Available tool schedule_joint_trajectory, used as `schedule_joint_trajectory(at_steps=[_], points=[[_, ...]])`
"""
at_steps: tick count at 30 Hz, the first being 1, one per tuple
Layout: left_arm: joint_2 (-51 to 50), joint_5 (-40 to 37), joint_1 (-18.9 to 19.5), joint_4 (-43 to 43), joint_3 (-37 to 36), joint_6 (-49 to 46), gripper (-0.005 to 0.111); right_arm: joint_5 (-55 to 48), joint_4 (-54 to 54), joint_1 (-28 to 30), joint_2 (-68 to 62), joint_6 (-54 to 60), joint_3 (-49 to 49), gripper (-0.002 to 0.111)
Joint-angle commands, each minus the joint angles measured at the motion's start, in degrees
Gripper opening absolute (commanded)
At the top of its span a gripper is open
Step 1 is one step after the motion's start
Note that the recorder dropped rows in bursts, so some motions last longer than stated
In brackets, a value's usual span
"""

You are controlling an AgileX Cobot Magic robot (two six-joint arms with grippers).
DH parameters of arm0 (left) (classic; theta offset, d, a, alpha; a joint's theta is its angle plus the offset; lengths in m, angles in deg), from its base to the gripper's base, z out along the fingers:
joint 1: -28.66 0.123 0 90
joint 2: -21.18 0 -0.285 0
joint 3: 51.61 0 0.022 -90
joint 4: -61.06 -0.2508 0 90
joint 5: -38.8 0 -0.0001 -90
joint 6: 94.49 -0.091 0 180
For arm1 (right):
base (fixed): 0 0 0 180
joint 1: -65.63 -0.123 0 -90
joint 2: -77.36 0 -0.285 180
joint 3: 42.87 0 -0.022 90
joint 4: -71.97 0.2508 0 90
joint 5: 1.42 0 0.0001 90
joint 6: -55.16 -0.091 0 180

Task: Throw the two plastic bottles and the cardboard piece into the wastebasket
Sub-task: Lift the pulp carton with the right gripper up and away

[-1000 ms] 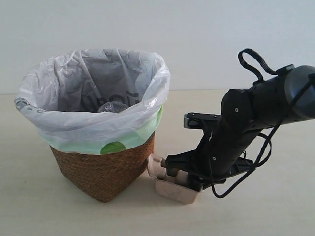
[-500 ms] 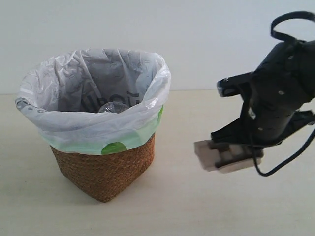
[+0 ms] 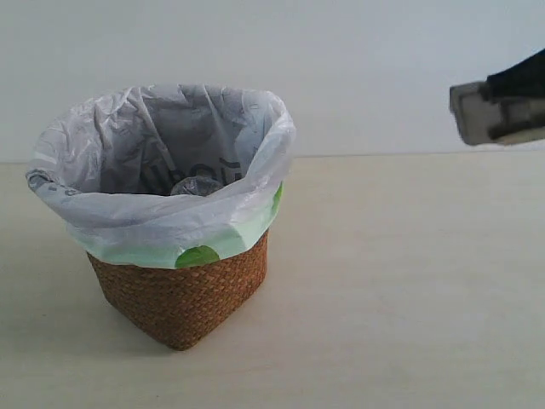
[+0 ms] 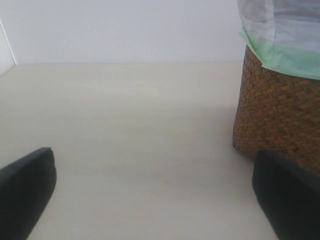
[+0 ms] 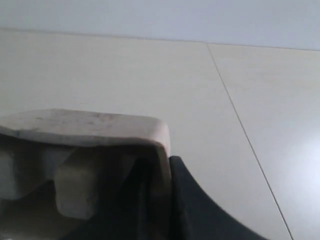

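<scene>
The pale bench point(image 3: 400, 281) fills the scene, and on its left half stands the basket point(image 3: 183, 298), brown wicker that narrows toward the base. A crinkled white bag point(image 3: 153, 145) lines it and folds out over the rim. A green bag point(image 3: 247, 230) peeks out below that fold.

My left pincer point(image 4: 155, 200) hangs low over the bench, released, its two black fingers point(image 4: 25, 185) spread wide with nothing between them. The basket's woven wall rises just beyond one fingertip; I cannot tell whether they touch.

My right pincer point(image 5: 170, 215) is up in the air at the far right edge of the scene, clenched on the cardboard point(image 3: 490, 115). The beige piece is clear of the bench, well to the right of the basket and about level with the bag's top edge. From my wrist I see its hollowed underside close up.

Low inside the bag there is a bit of clear plastic, a bottle point(image 3: 194, 185) by its look; its label is hidden.
</scene>
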Motion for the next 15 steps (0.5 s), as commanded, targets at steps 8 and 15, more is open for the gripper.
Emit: schedule_joint_trajectory(at_steps=[8,15], points=[[0.2,0.4,-0.4,0.1,0.2,0.5,0.108,20.3,28.5,2.2,2.2,13.5,-6.7,0.000],[0.2,0.4,-0.4,0.1,0.2,0.5,0.108,23.7,86.0,-1.4,1.8,59.8,-17.3,0.000]])
